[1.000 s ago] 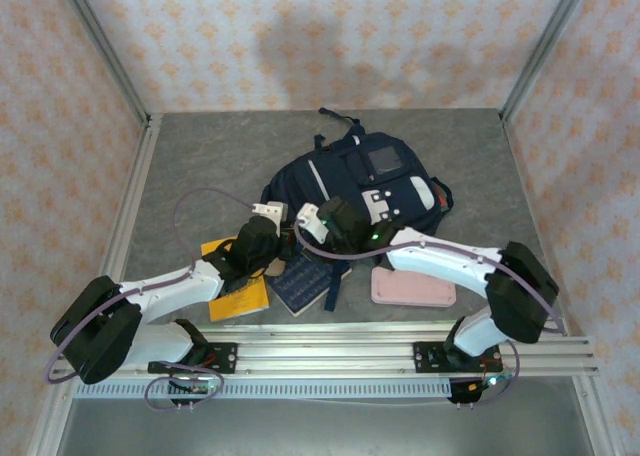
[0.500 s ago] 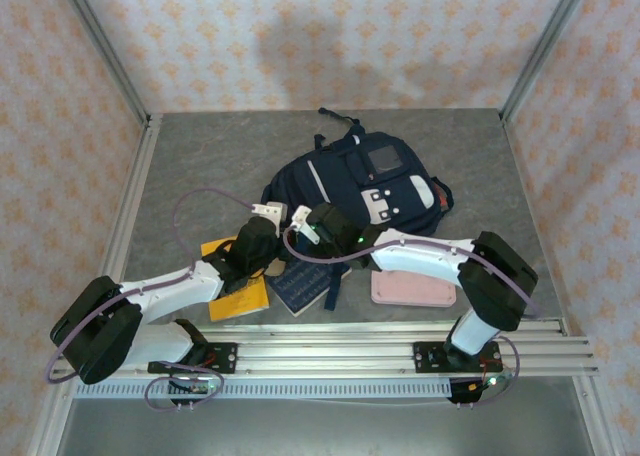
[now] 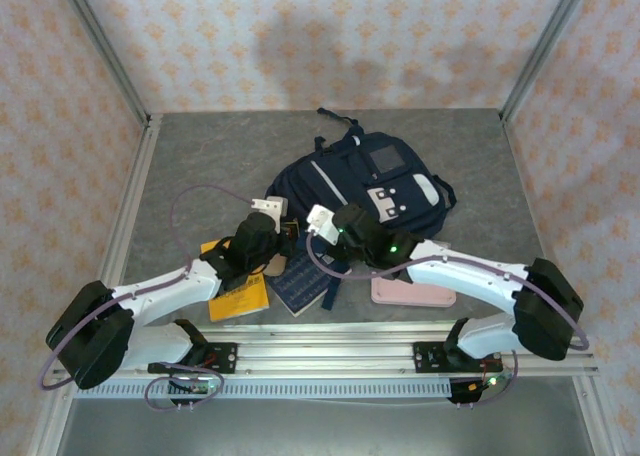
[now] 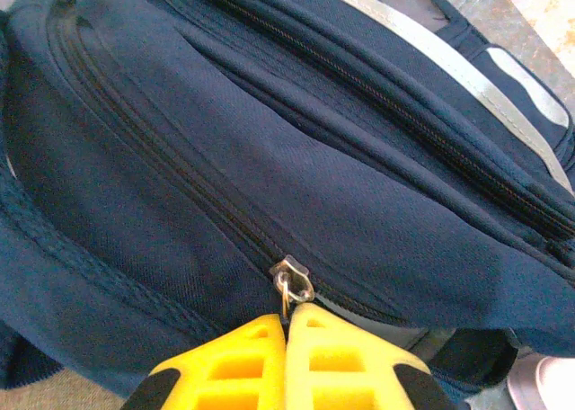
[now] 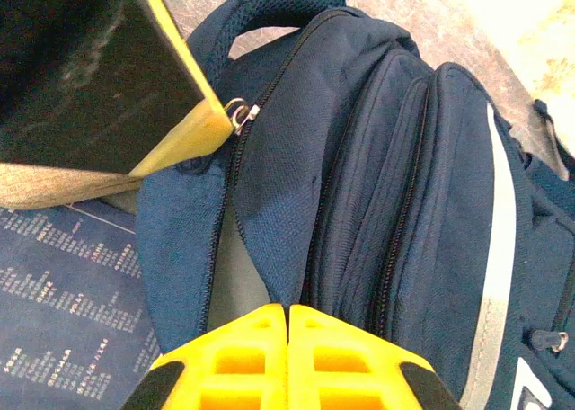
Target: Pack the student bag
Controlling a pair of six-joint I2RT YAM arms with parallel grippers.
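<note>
Right now your left pincer is pressing its yellow fingertips together and pinching the small silver zipper pull of the large navy-blue fabric student bag with white trim stripes. The pull's ring is sitting right between the tips, at the near end of a long dark zip running across the bag's upper side.

Your right pincer is also holding its yellow fingers pressed together, with no gap showing between them. It is touching the bottom edge of the navy fabric lip beside the partly open zip. You cannot tell whether any cloth is caught between the tips.

The bag is lying flat on the grey stone-patterned tabletop, roughly in the middle, with its front pockets facing up and its top end pointing toward both arms. A yellow book, a dark blue printed book and a flat pink case are lying on the tabletop just in front of it.
</note>
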